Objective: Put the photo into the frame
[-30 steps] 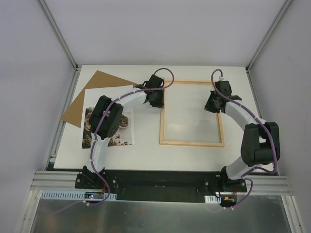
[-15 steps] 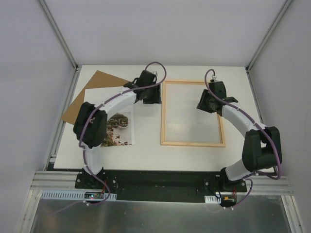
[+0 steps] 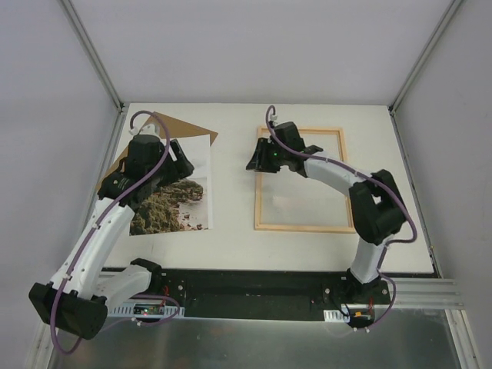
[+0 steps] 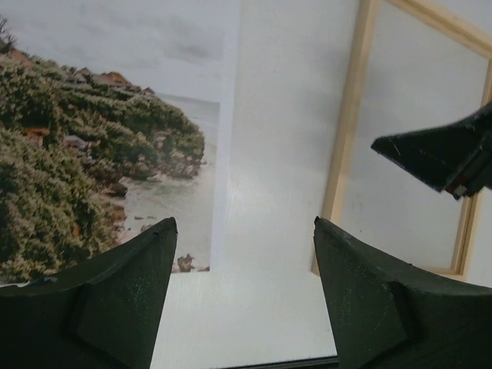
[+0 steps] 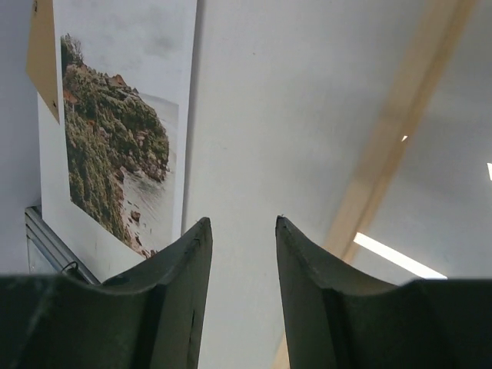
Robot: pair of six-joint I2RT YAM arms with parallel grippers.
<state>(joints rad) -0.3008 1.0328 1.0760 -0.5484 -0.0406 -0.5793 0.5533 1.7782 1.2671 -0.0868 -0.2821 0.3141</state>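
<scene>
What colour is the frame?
The frame is pale wood, clearest in the top external view.

Frame (image 3: 304,227): light natural wood, bare, smooth, matt.
Pane (image 5: 453,192): clear, glossy, reflects light streaks.
Photo (image 3: 181,204): paper print, low sheen.
Backing board (image 3: 196,132): brown, matt, cardboard-like.
Tabletop (image 3: 231,238): white, smooth, matt.
Left pincer (image 4: 244,223): dark, matt, plastic-looking, faintly scuffed.

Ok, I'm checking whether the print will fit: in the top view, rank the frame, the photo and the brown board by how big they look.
1. frame
2. photo, slightly smaller
3. brown board: only its corners show from under the photo, so its full size is unsure.
</scene>
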